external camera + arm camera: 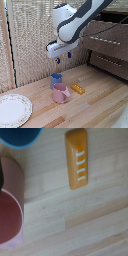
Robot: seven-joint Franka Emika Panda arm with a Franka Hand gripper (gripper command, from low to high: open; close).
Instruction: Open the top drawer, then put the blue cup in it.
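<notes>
Gripper (63, 58) hung mid-frame above blue cup (56, 80), jaw open | pink cup (61, 93) beside it | top drawer (107, 41) upper right, open.

The wrist view's edge cuts off the blue cup (20, 136) and pink cup (10, 203); the claw is open.

- Below me, a pink cup (61, 93) stands on the wooden table (95, 107).
- An orange block (77, 89) lies just beside it.
- A white plate (13, 110) sits well apart.
</notes>
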